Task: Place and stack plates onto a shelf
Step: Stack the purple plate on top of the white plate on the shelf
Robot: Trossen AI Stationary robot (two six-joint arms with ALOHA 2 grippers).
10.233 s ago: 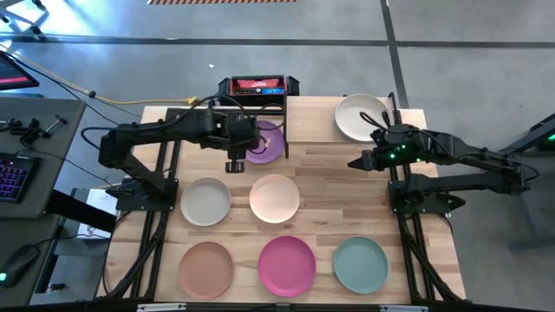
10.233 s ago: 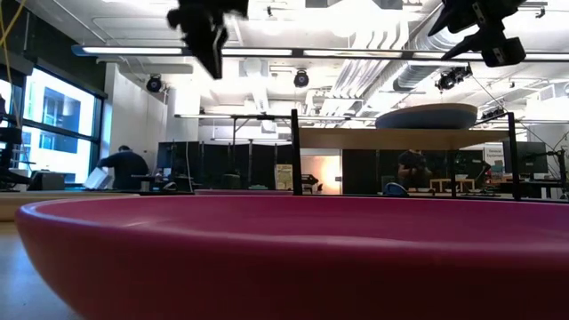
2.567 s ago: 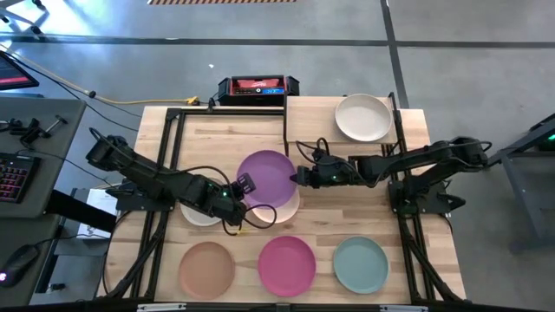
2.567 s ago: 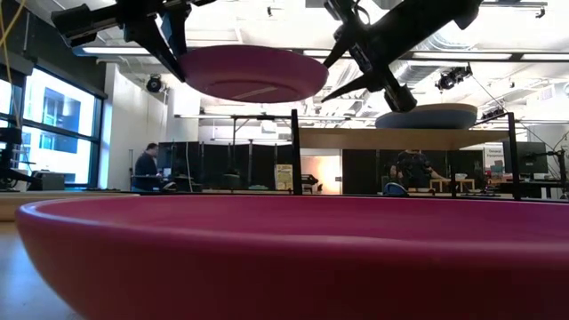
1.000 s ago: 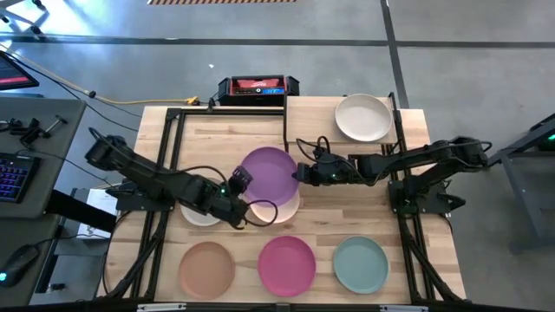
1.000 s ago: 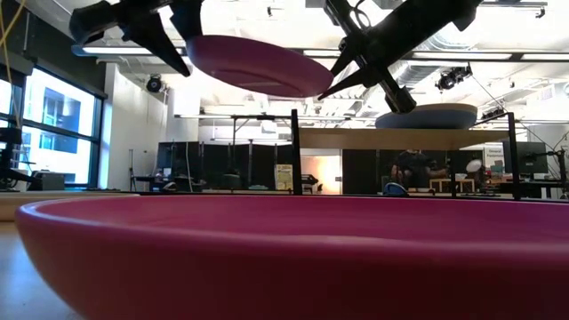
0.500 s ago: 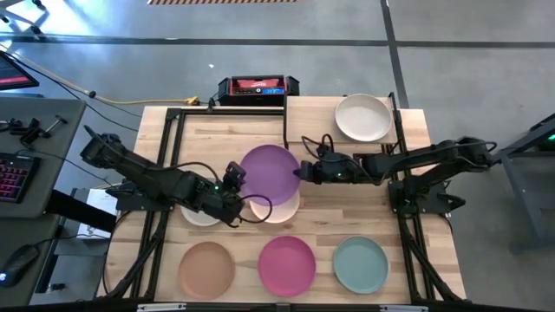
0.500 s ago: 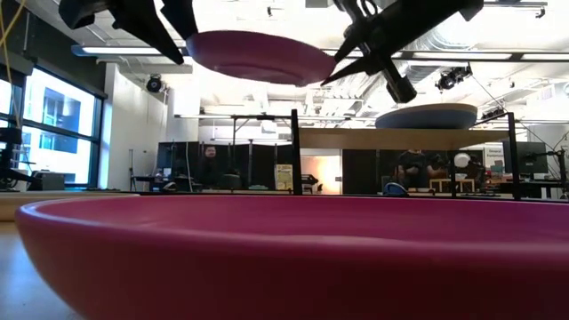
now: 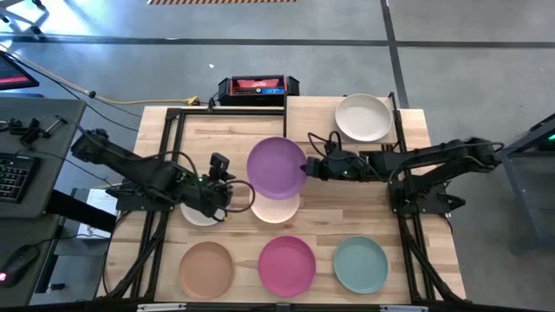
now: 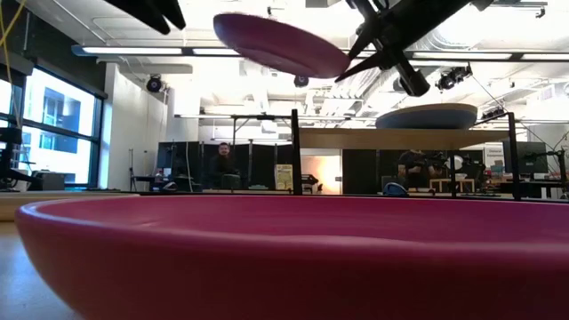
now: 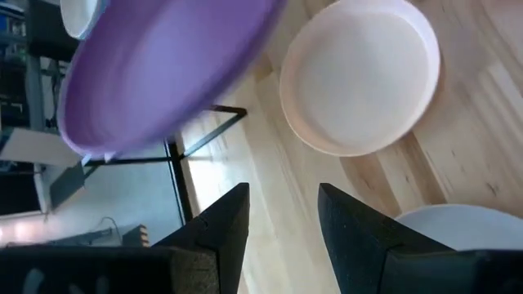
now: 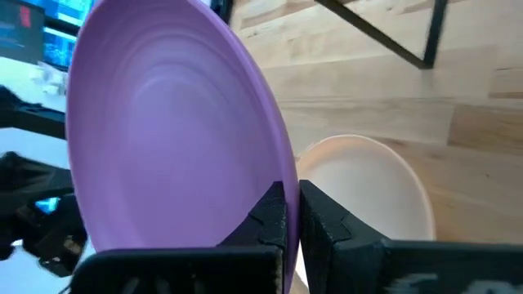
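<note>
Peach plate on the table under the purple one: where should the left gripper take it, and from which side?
Grip the peach plate by its raised rim on the side nearest the left gripper, coming in low. It lies flat, so only the rim offers purchase. The purple plate, held by the right gripper, overhangs the far edge.

The left pincer [image 9: 227,177] has let go of the purple plate [image 9: 277,168] and drawn back leftward, its fingers [image 11: 351,224] now parted and clear of the rim; half a second ago it was at the plate's left edge. The right pincer [image 9: 308,168] alone now grips the plate by its right rim, and the plate has shifted slightly right and far, tilted up above the peach plate [image 9: 275,206]. In the room beyond the counter, a person [image 10: 224,165] now faces this way.
</note>
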